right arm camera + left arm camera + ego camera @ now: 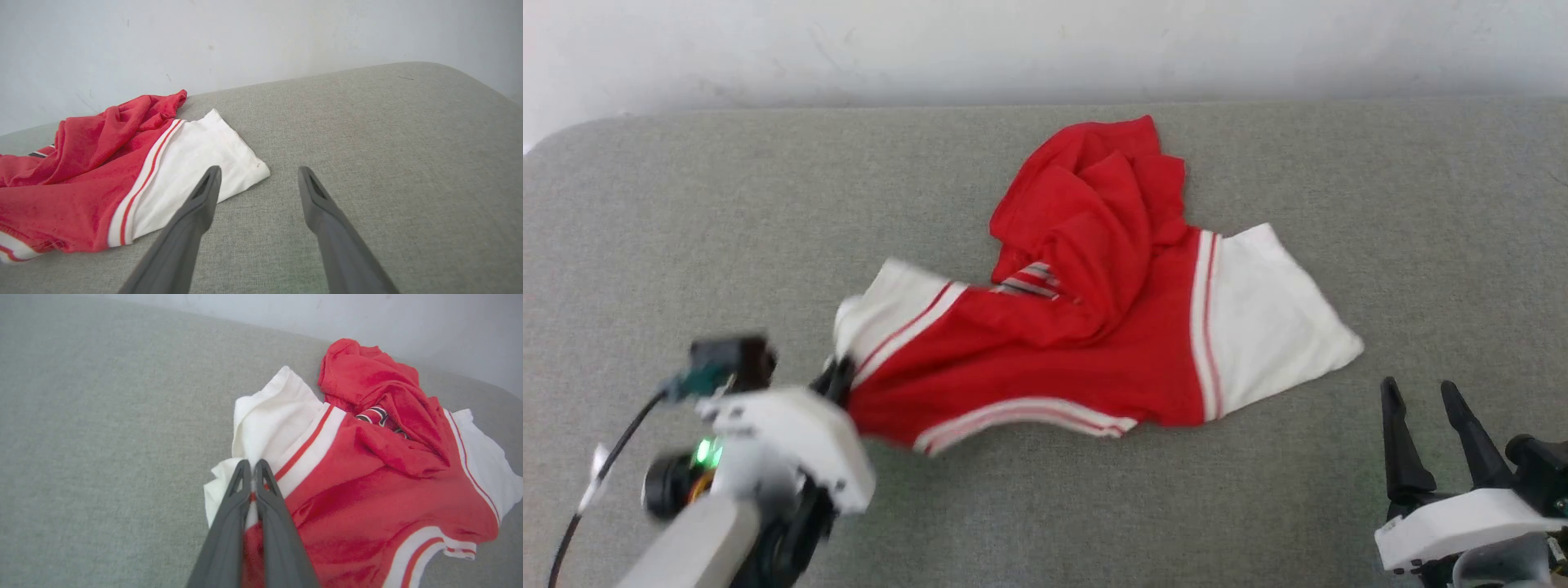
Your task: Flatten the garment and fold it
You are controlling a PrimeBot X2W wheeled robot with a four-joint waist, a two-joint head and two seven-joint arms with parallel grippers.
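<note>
The garment [1094,343], a red T-shirt with white sleeves and striped trim, lies crumpled on the grey padded surface [686,220], its red body bunched up toward the back. My left gripper [837,377] is shut on the garment's near left corner, by the seam of the left white sleeve [265,428]; in the left wrist view [252,467] cloth shows pinched between the two dark fingers. My right gripper [1425,392] stands open at the lower right, just short of the right white sleeve [200,163], with nothing between its fingers [257,173].
A pale wall [1045,49] rises behind the surface's far edge. The grey surface rounds off at its far left corner [556,139]. A black cable [613,457] hangs from my left wrist.
</note>
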